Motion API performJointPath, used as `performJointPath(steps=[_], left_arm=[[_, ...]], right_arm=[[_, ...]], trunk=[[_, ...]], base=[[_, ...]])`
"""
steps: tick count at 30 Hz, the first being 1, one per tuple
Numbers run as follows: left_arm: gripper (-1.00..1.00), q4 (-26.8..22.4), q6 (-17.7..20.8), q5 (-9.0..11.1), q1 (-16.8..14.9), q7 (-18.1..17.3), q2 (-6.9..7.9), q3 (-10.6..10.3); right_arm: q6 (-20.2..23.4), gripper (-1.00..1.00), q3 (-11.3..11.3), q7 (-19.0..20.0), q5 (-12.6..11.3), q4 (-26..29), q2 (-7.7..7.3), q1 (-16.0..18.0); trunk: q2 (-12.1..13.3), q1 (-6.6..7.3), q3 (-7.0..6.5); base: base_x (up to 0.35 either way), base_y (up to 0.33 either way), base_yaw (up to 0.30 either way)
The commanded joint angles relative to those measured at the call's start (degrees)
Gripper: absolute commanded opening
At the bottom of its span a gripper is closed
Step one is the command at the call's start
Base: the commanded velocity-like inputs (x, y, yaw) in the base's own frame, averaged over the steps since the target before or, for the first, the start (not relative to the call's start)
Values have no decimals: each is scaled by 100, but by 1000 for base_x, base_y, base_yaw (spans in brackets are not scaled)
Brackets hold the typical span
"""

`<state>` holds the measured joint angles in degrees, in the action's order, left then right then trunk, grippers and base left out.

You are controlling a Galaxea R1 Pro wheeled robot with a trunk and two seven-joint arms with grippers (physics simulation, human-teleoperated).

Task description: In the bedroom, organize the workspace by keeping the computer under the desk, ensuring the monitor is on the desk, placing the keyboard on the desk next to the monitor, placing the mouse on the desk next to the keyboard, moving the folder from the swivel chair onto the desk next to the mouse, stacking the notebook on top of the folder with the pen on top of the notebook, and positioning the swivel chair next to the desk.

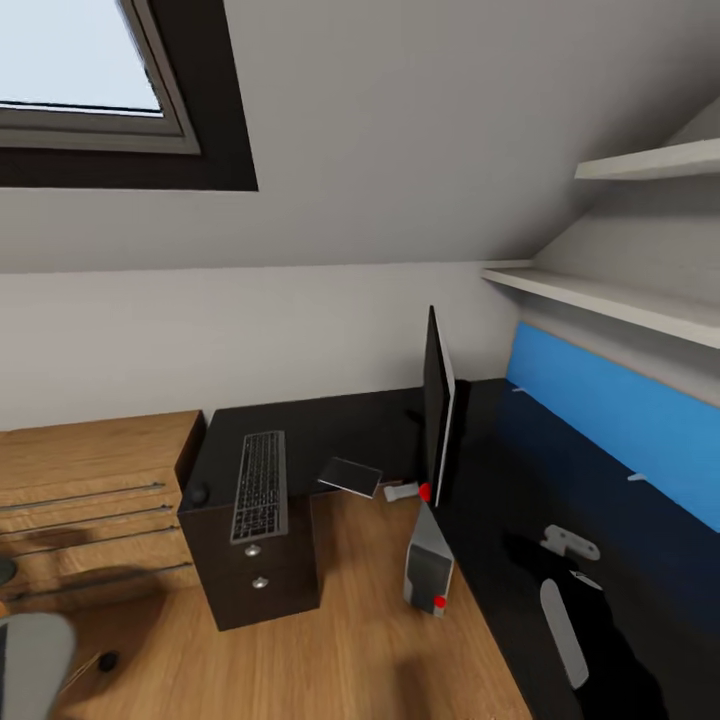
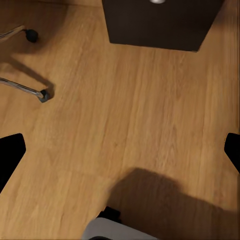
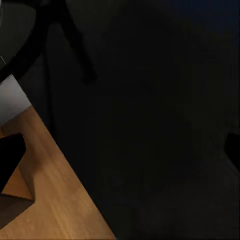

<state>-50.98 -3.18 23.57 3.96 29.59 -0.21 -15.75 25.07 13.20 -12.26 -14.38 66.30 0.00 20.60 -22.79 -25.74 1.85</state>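
- Desk [image 3: 150, 125] is what sits under my right gripper [image 3: 120, 150]: black surface, with my fingers [image 3: 10, 155] spread wide and nothing between them.
- My left gripper [image 2: 120, 152] hangs over the wood floor [image 2: 125, 100], fingers [image 2: 10, 155] equally spread and empty. The drawer unit [image 2: 160, 25] and the swivel chair [image 2: 25, 90], seen by its chrome legs and castors, are near.
- From the head, the keyboard [image 1: 260, 485] lies along the drawer-unit end of the desk, with the mouse [image 1: 199, 494] just beside it at 9 o'clock.
- The notebook [image 1: 350, 476] lies at 3 o'clock from the keyboard. It is tilted, and I cannot tell whether it lies flat on the desk or hangs over the edge.
- The monitor [image 1: 437, 405] stands edge-on at the desk's inner corner. The computer [image 1: 428, 570] is on the floor at 6 o'clock from it, against the desk's edge rather than clearly under it.
- The chair's grey seat [image 1: 30, 660] is down at 8 o'clock, well apart from the desk.
- My judgement is that I am squaring up to the desk before any pick. To do it well:
  - I should stop the base short of the computer.
  - I should keep both sets of fingers spread.
  - I should bring the right one down flat over the notebook's near edge, so I don't nudge it onto the floor.
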Motion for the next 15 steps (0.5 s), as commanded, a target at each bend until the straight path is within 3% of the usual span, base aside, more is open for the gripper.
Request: performJointPath(steps=[1, 2, 5, 6, 9, 11, 15], left_arm=[[100, -8, -33, 60, -1, 25, 3, -16], [100, -8, -33, 60, -1, 21, 3, -18], [100, -8, -33, 55, -1, 12, 3, -25], [100, -8, -33, 53, -1, 8, 3, -29], [100, -3, -33, 55, -1, 0, 3, -29], [100, 4, -33, 59, -1, -4, 3, -26], [100, 2, -35, 54, -1, -5, 3, -30]], right_arm=[[-75, 100, -2, -41, -60, -48, -25, 5], [-457, 100, -2, -38, -50, -225, -86, 5], [-753, 100, -21, -34, 6, -314, -110, 5], [-909, 100, -33, -33, 129, -347, -115, 5], [-1067, 100, -46, -33, 362, -367, -106, 5], [-1308, 100, -48, -39, 659, -378, -85, 5], [-1390, 100, -52, -37, 728, -380, -79, 5]], trunk=[[-13, -4, 12], [-13, -4, 11], [-13, -4, 11], [-13, -4, 11], [-13, -4, 11], [-13, -4, 11], [-13, -4, 11]], base=[[0, 0, -263], [42, 0, -212], [154, 0, -126], [260, 0, -46], [284, 0, -24], [168, 0, -8], [198, 25, -2]])
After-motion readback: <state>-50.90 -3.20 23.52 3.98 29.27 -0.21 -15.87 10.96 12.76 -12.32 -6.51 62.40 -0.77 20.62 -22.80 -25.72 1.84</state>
